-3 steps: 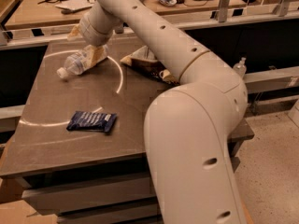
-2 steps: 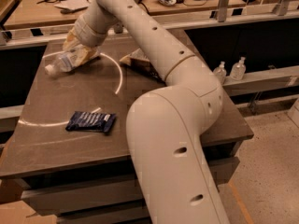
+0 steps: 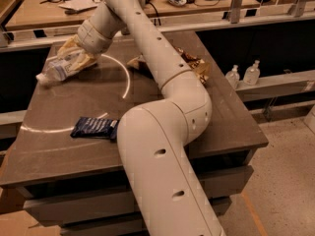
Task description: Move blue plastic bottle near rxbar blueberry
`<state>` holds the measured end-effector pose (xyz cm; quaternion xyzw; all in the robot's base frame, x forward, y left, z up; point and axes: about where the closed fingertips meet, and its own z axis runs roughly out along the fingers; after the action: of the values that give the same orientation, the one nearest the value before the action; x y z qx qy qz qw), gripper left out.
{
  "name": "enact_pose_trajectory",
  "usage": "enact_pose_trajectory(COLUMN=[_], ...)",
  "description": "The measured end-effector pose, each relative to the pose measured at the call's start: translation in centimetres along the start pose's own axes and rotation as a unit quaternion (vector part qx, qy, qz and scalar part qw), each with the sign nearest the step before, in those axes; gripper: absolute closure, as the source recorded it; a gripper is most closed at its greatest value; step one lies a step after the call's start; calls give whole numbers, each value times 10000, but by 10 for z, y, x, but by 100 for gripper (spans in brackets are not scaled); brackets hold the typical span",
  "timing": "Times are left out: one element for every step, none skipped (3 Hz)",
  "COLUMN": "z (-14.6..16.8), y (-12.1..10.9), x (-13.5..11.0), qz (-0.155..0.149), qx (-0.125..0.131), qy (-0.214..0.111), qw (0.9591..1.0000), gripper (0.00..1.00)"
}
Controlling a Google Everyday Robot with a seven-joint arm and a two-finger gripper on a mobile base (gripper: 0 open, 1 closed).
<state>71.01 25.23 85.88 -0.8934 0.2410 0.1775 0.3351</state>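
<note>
Clamped with the tan fingers (image 3: 84, 61) of the gripper (image 3: 70, 59) across the body of the blue plastic bottle (image 3: 55, 71). Held over the far-left corner of the table (image 3: 231, 127), cap end pointing left and down, long axis tilted; unclear whether resting on the top or just lifted. Noted the rxbar blueberry (image 3: 93, 128) flat by the near-left edge, well apart from the bottle, almost straight nearward of the grip, long axis across the table. Judged next: open the fingers, leave the bottle near the far-left corner.
</note>
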Motion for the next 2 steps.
enact_pose_trajectory(z=[-29, -69], y=[-4, -8], x=[-10, -30], qz=[136, 202], qx=[-35, -46], qy=[318, 730], qw=[9994, 9971], gripper=[100, 100])
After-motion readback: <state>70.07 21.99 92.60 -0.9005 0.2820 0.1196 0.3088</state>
